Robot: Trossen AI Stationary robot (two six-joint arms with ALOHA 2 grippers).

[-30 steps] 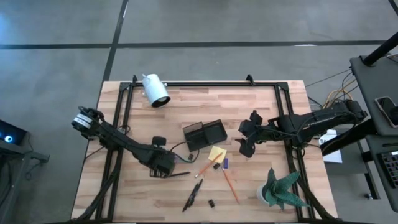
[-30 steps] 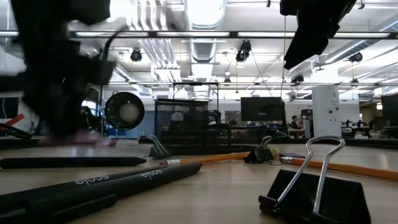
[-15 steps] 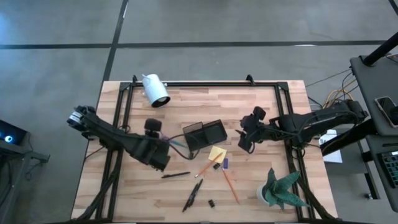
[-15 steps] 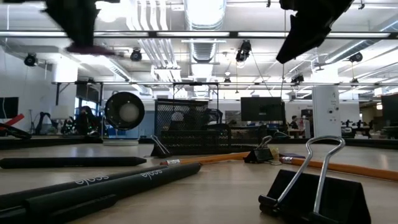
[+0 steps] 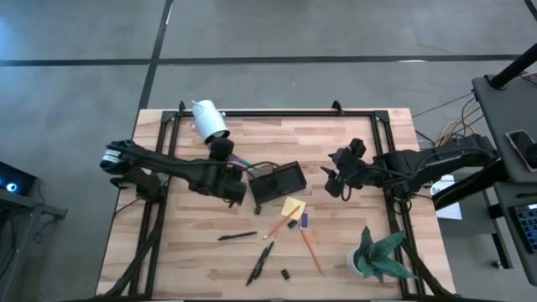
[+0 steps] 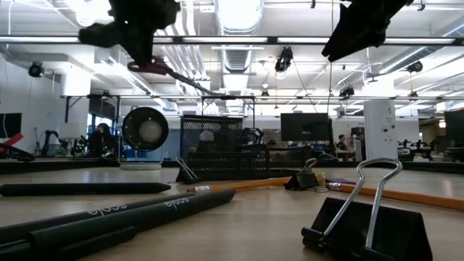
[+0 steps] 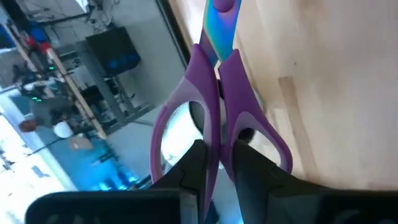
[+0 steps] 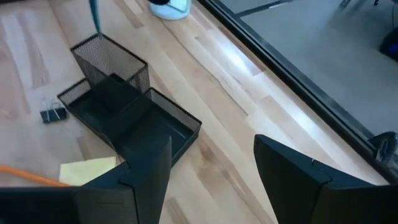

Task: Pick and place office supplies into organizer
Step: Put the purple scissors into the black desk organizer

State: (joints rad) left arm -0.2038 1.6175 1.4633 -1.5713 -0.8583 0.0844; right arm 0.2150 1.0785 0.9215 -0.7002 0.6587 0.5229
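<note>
I have the left claw (image 5: 228, 180) clamped on the handles of the purple scissors (image 7: 217, 118), held above the bench (image 5: 185, 252) just to the left of the organizer (image 5: 277, 182). Their blades run toward the box, tip over its near compartment, so I judge the next move a short push rightward and down. The right claw (image 5: 336, 179) hangs open beyond the box, waiting
</note>
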